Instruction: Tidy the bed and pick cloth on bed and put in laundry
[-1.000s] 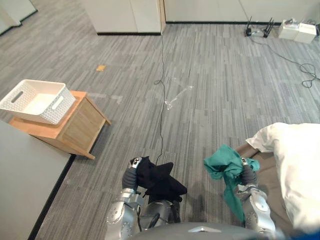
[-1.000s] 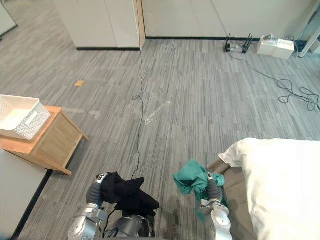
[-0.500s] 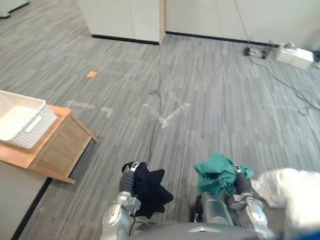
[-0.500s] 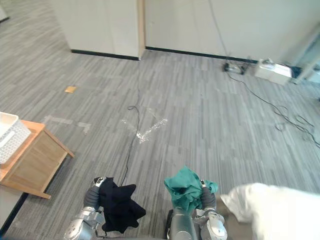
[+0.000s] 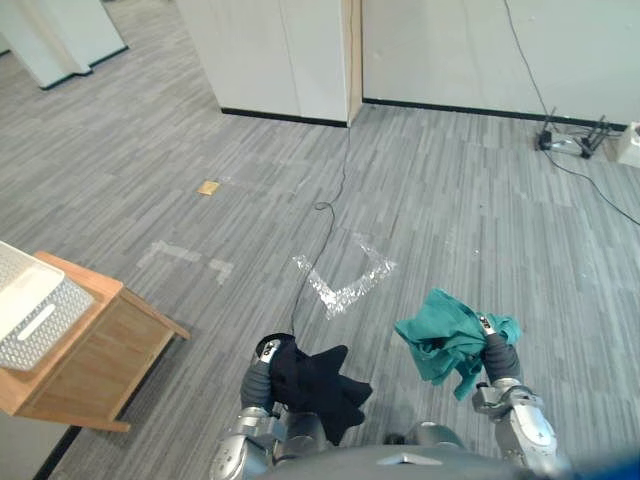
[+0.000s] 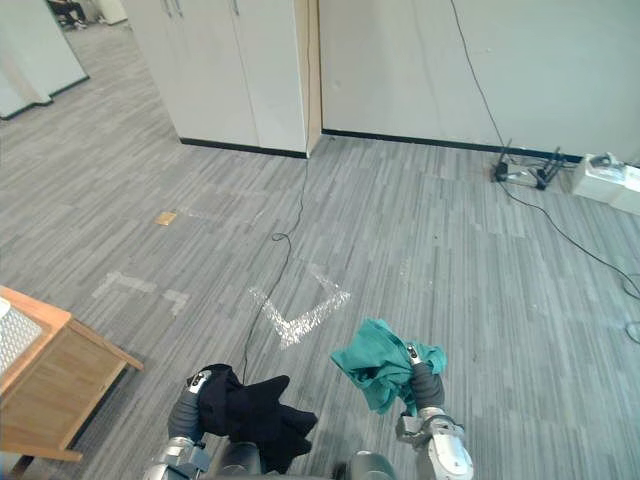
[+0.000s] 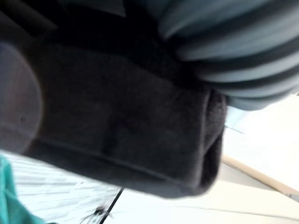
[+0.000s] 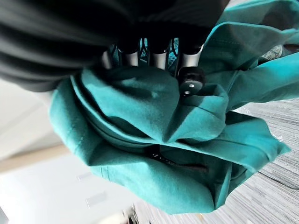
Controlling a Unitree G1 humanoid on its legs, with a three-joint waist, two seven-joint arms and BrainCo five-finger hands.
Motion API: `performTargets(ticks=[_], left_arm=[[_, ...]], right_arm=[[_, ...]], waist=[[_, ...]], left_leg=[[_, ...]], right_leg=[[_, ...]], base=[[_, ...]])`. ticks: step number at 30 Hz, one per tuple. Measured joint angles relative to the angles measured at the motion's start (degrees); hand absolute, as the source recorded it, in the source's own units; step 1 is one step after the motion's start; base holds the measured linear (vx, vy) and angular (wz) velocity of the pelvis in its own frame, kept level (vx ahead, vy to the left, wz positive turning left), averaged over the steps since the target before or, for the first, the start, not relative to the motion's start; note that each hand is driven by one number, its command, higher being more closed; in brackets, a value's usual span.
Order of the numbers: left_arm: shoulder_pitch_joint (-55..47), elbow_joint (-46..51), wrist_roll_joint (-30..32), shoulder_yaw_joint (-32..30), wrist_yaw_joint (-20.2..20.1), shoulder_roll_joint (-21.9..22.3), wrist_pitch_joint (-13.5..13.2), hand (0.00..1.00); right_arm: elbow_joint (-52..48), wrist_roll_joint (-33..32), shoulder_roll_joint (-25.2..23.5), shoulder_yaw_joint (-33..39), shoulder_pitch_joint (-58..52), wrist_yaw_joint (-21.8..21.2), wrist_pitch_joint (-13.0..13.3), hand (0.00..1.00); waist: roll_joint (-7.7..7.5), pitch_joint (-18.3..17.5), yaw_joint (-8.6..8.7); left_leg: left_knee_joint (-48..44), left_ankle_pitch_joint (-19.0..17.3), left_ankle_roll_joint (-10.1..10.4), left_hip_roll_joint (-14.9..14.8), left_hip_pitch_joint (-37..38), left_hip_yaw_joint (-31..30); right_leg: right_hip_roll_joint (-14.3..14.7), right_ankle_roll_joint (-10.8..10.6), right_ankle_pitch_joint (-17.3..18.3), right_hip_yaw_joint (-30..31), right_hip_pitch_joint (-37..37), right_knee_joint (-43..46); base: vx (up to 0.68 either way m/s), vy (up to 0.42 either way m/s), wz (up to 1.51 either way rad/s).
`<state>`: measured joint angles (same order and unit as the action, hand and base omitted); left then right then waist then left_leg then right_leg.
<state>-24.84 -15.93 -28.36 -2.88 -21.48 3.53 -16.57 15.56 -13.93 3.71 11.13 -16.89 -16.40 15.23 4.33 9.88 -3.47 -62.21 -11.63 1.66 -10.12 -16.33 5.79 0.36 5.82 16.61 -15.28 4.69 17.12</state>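
Moved: cam has swung round since 0.5 s ago. The white bedding at 4 o'clock is out of shot, and the table has slid to the 8 o'clock edge. Both hands carry the same loads.
L hand (image 5: pixel 262 365): at 7 o'clock in head view, held above the floor, fingers clamped on a crumpled black cloth (image 5: pixel 322 378) that hangs off it toward centre.
R hand (image 5: pixel 498 358): at 5 o'clock, raised. In its wrist view the fingers (image 8: pixel 159 58) are dug into a bunched teal cloth (image 5: pixel 443 335) with the thumb (image 8: pixel 190 79) pressed on top.
Cloths: near each other, not touching.
Low wooden side table (image 5: pixel 100 360): 8 o'clock; white perforated plastic basket (image 5: pixel 50 320) sits on top, cut by the frame edge.
Floor: grey striped carpet (image 5: pixel 470 230); clear shiny tape angle (image 5: pixel 345 285) just beyond the hands.
White cabinets (image 5: pixel 270 55): 12 o'clock, far.
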Motion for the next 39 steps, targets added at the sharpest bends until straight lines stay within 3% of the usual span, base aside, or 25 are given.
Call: performTargets(ticks=[3, 4, 5, 6, 7, 8, 9, 10, 11, 12, 14, 15, 17, 20, 22, 24, 25, 26, 27, 30, 33, 34, 36, 37, 39], left_arm=[[-0.1, 0.2, -0.5, 0.1, 0.2, 0.4, 0.0, 1.00], [-0.1, 0.3, -0.5, 0.6, 0.6, 0.4, 0.0, 1.00], [0.0, 0.5, -0.5, 0.8, 1.3, 0.3, -0.1, 1.00], [0.0, -0.2, -0.9, 0.4, 2.3, 0.4, -0.1, 1.00], [0.0, -0.5, -1.1, 0.3, 2.6, 0.3, -0.1, 1.00], [0.7, -1.4, -1.7, 0.9, 4.4, -0.1, -0.1, 1.00], [0.8, -1.5, -1.7, 1.1, 4.4, -0.2, -0.1, 1.00], [1.7, -2.0, -1.8, 0.2, 4.5, -0.2, -0.2, 1.00], [1.9, -2.5, -1.9, -0.1, 5.0, -1.1, -0.6, 1.00], [0.3, -2.4, -1.9, 0.1, 5.8, -1.7, -0.7, 1.00], [1.5, -4.1, -1.8, -0.1, 6.5, -3.9, -1.1, 1.00], [2.1, -5.4, -1.5, 0.2, 6.7, -3.8, -1.1, 1.00], [2.5, -5.6, -1.4, 0.7, 8.1, -2.8, -1.3, 1.00], [4.9, -5.6, -1.4, 1.1, 9.3, -3.4, -1.4, 1.00], [5.9, -5.6, -1.4, 1.9, 9.2, -3.9, -1.6, 1.00], [6.9, -5.6, -1.4, 2.8, 9.0, -4.1, -2.2, 1.00], [6.4, -5.7, -1.4, 2.8, 8.9, -4.2, -3.2, 1.00], [5.5, -6.4, -1.4, 2.8, 9.0, -3.3, -3.3, 1.00], [5.0, -6.1, -1.4, 2.8, 9.0, -3.0, -3.4, 1.00], [4.7, -4.9, -1.3, 3.4, 8.7, -1.9, -4.0, 1.00], [4.0, -3.3, -1.4, 2.2, 8.0, -1.8, -4.0, 1.00], [3.1, -2.0, -1.4, 2.2, 8.0, -1.7, -4.0, 1.00], [0.6, 0.4, -1.9, 1.7, 7.3, -1.1, -4.0, 1.00], [0.1, 0.4, -2.2, 1.2, 6.5, -0.8, -4.0, 1.00], [-0.9, 0.4, -2.7, 0.5, 5.2, 0.0, -4.0, 1.00]], right_arm=[[-0.6, 0.2, -0.5, -0.4, -0.6, -0.6, 1.6, 1.00], [-1.6, 0.9, -0.9, -1.1, -1.9, -0.6, 2.3, 1.00], [-2.6, 2.0, -1.0, -1.2, -3.6, -0.6, 2.4, 1.00], [-1.8, 3.3, -2.0, -1.9, -4.4, -0.5, 2.3, 1.00], [-1.5, 3.5, -2.3, -2.1, -4.6, -0.4, 2.3, 1.00], [-0.6, 4.3, -3.0, -2.2, -5.5, -0.4, 2.5, 1.00], [-0.1, 4.9, -3.2, -2.3, -5.4, -0.4, 2.5, 1.00], [0.8, 6.4, -4.3, -2.1, -3.3, -0.3, 2.4, 1.00], [1.2, 6.4, -5.4, -2.1, -3.5, -0.2, 2.5, 1.00], [0.6, 6.4, -4.9, -2.5, -4.8, -0.3, 3.3, 1.00], [1.9, 6.6, -4.7, -3.9, -3.4, -0.1, 3.5, 1.00], [2.3, 7.4, -3.5, -4.2, -3.0, 0.4, 3.6, 1.00], [2.9, 8.1, -2.1, -5.6, -3.0, 0.9, 4.0, 1.00], [4.6, 7.9, -2.3, -8.0, -4.6, 3.8, 4.5, 1.00], [4.6, 7.7, -2.3, -8.4, -5.0, 5.6, 5.1, 1.00], [3.9, 7.5, -2.5, -8.5, -5.4, 6.7, 6.6, 1.00], [3.0, 7.4, -2.9, -8.6, -5.6, 7.1, 7.6, 1.00], [2.7, 7.3, -2.5, -8.9, -5.5, 7.2, 7.9, 1.00], [2.2, 7.3, -2.5, -8.8, -5.1, 7.2, 7.9, 1.00], [-4.6, 7.3, -2.7, -8.7, -5.8, 7.2, 8.0, 1.00], [-5.2, 6.7, -2.8, -9.7, -5.1, 7.2, 7.6, 1.00], [-5.7, 5.9, -2.8, -10.0, -5.4, 7.1, 7.3, 1.00], [-7.5, 5.6, -2.5, -10.3, -6.8, 6.1, 6.4, 1.00], [-7.4, 5.6, -2.7, -10.5, -7.3, 5.5, 6.4, 1.00], [-6.6, 5.6, -2.2, -10.4, -8.0, 5.3, 6.4, 1.00]], waist=[[-1.47, -0.8, 0.03], [-2.11, -1.3, 0.70], [-2.11, -1.5, 0.65], [-3.81, -2.5, -0.14], [-4.25, -3.0, -0.24], [-5.92, -4.6, 0.71], [-6.06, -4.5, 0.66], [-4.99, -3.4, -0.96], [-5.24, -3.1, -1.47], [-5.92, -5.2, -1.97], [-9.46, -5.9, -0.10], [-8.30, -5.5, 0.09], [-6.16, -4.9, 0.76], [-4.34, -3.7, 2.17], [-3.10, -2.7, 2.90], [-2.74, -2.3, 2.74], [-3.62, -2.1, 2.67], [-2.28, -2.1, 2.00], [-1.89, -2.2, 1.54], [-2.20, -1.8, 2.04], [-3.16, -1.9, 2.35], [-2.54, -2.1, 2.30], [-1.71, -1.5, 1.80], [-1.38, -1.6, 1.34], [-1.14, -1.5, 0.82]], left_leg=[[26.5, -1.7, 0.6, 5.0, -0.5, 10.3], [38.9, 2.4, -0.2, 7.7, -0.1, 15.4], [48.5, 8.3, -3.7, 10.2, 0.3, 20.2], [49.4, 10.8, -12.9, 12.3, 1.4, 22.2], [49.3, 10.9, -13.0, 12.6, 1.5, 22.3], [47.3, 8.7, -16.3, 13.2, 1.5, 22.1], [45.6, 7.8, -16.6, 12.5, 1.5, 21.7], [33.0, 3.1, -19.3, 6.4, -0.2, 22.8], [29.3, 1.3, -13.7, 5.8, -0.5, 23.0], [41.7, 2.7, -13.5, 9.9, 4.8, 20.0], [46.2, 0.1, -12.9, 14.7, 9.2, 15.8], [47.5, -0.7, -13.4, 15.5, 11.8, 13.4], [49.5, -0.7, -12.1, 15.4, 15.9, 8.2], [51.1, -0.8, -11.4, 14.8, 20.5, -2.7], [50.9, -1.8, -9.8, 12.9, 22.5, -8.5], [50.4, -3.7, -6.9, 10.9, 24.1, -12.3], [48.7, -5.9, -4.4, 10.2, 24.2, -12.8], [46.4, -8.4, -2.3, 7.2, 24.5, -12.6], [45.9, -8.3, -1.9, 5.8, 24.4, -12.0], [43.0, -6.7, -1.0, 3.9, 25.2, -11.7], [32.9, -6.6, -0.9, 2.2, 22.5, -14.6], [24.0, -4.8, -0.3, 1.3, 18.4, -15.3], [5.5, 8.2, 1.6, -1.8, 8.5, -13.7], [2.0, 9.4, 1.8, -2.6, 6.6, -12.4], [-5.9, 4.9, 1.2, -2.6, 0.1, -8.2]], right_leg=[[-1.1, -1.8, 0.8, -1.9, 7.0, -6.4], [-1.4, -3.7, 1.1, -3.7, 9.3, -8.6], [-0.7, -5.2, 1.9, -4.7, 12.3, -10.0], [-1.7, -6.8, 2.7, -4.7, 14.0, -10.2], [-2.0, -7.1, 2.9, -4.9, 14.1, -10.0], [-3.4, -11.3, 0.5, -6.0, 13.7, -6.8], [-3.2, -11.3, -1.0, -5.8, 13.6, -5.6], [-0.7, -10.1, -8.8, -5.4, 14.1, -1.3], [-0.3, -11.2, -12.3, -5.8, 13.7, 3.5], [-3.3, -13.8, -17.3, -5.9, 9.3, 18.2], [-10.9, -13.1, -17.0, -6.0, 0.6, 38.1], [-14.2, -11.3, -13.9, -5.8, -4.7, 44.8], [-16.3, -10.3, -9.6, -5.5, -9.7, 45.4], [-14.3, -10.2, -3.7, -2.1, -16.4, 35.0], [-11.8, -10.4, -3.0, 0.2, -17.7, 23.3], [-10.3, -12.3, -5.9, 3.7, -18.4, 8.5], [-10.5, -12.4, -12.5, 5.7, -18.1, 0.5], [-8.1, -8.9, -15.3, 4.0, -16.4, 0.5], [-7.6, -8.2, -14.7, 3.3, -16.1, 1.3], [-7.0, -6.3, -6.7, 5.3, -16.2, 11.6], [-5.2, -5.3, -0.2, 3.1, -12.6, 10.8], [-3.9, -4.7, 0.2, 1.6, -10.6, 9.5], [-1.4, -3.1, 1.2, -0.2, -5.6, 6.5], [-1.2, -2.6, 1.5, -0.4, -4.4, 5.7], [-1.4, -2.2, 1.9, -1.2, -0.7, 2.5]], base=[[0.67, -0.032, 0.31], [0.62, -0.018, 0.69], [0.77, 0.012, 0.64], [0.67, 0.036, 0.36], [0.83, 0.047, 0.60], [0.55, 0.024, 0.61], [0.81, 0.033, 0.56], [0.51, 0.046, 0.09], [0.60, 0.145, 0.27], [0.41, 0.175, 0.61], [0.43, 0.063, 1.15], [0.36, -0.050, 1.04], [0.43, -0.036, 1.11], [0.58, -0.204, 1.79], [0.43, -0.321, 1.86], [0.42, -0.372, 1.60], [0.41, -0.422, 1.13], [0.41, -0.406, 0.84], [0.37, -0.393, 0.44], [0.31, -0.360, 0.76], [0.19, -0.281, 0.55], [0.14, -0.262, 0.43], [0.22, -0.237, 0.36], [0.22, -0.123, 0.20], [0.24, -0.069, 0.21]])
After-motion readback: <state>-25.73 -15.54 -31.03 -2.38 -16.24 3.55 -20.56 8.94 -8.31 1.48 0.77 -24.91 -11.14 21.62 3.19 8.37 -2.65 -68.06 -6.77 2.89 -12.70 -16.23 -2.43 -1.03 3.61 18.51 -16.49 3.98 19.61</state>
